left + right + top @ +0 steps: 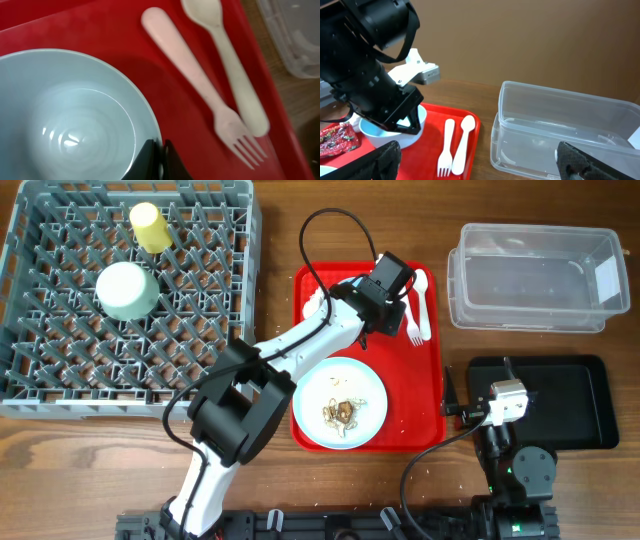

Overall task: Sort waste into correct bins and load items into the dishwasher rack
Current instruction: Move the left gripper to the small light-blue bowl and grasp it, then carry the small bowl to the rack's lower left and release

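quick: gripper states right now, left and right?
Left gripper: at the rim of the light blue bowl; it is closed.
Right gripper: open, holding nothing.

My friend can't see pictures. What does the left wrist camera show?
A light blue round bowl sits on a flat red tray, with the left gripper at its rim. Beside it lie a white plastic fork and spoon, side by side.
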### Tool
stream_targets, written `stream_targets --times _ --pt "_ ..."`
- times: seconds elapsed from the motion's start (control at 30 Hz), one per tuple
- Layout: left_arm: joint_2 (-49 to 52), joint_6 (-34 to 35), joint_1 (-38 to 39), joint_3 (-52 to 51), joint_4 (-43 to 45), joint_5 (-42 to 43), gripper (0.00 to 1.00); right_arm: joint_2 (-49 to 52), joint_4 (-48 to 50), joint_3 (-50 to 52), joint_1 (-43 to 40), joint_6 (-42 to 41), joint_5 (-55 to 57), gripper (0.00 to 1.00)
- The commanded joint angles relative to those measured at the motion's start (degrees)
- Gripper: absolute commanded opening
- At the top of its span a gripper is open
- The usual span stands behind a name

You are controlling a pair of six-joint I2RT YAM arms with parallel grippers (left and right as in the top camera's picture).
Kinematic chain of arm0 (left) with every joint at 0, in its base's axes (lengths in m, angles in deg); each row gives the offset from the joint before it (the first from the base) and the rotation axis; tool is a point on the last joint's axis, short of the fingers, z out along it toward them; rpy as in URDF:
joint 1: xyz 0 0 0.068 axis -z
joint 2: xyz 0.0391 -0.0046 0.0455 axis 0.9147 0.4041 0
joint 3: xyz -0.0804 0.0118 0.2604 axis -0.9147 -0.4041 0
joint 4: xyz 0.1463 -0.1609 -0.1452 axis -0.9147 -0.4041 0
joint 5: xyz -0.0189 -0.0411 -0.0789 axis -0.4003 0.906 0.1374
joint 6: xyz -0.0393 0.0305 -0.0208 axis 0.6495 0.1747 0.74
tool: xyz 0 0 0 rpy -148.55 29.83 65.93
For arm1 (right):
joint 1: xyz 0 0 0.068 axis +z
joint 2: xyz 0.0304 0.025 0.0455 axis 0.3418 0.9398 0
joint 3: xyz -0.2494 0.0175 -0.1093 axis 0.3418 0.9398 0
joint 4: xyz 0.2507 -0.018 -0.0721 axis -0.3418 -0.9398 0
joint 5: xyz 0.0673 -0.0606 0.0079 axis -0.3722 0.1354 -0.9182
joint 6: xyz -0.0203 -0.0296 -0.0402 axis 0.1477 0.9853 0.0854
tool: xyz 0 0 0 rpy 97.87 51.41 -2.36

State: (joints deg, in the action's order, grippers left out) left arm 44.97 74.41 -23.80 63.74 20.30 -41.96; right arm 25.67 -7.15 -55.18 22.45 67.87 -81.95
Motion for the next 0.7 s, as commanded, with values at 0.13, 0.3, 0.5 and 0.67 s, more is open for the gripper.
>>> stream_targets --times 0.13,0.3,0.5,0.67 --pt "-20.9 1.86 -0.42 3.1 -1.29 5.79 0.04 -0.24 0.15 0.02 -0.24 -0.72 0.57 1.0" --pt "-36.76 11.58 -14.99 3.1 -22.53 5.62 0.04 -0.26 0.15 0.02 -0.24 -0.72 0.59 1.0" --pt "-38.58 12.35 -54.62 1.38 -31.36 41.55 0.04 -0.26 0.15 0.02 -0.24 -0.7 0.59 1.0" --pt "-34.32 2.38 -77.77 -9.53 -30.82 67.78 0.04 -0.24 0.15 0.02 -0.24 -0.7 0.59 1.0"
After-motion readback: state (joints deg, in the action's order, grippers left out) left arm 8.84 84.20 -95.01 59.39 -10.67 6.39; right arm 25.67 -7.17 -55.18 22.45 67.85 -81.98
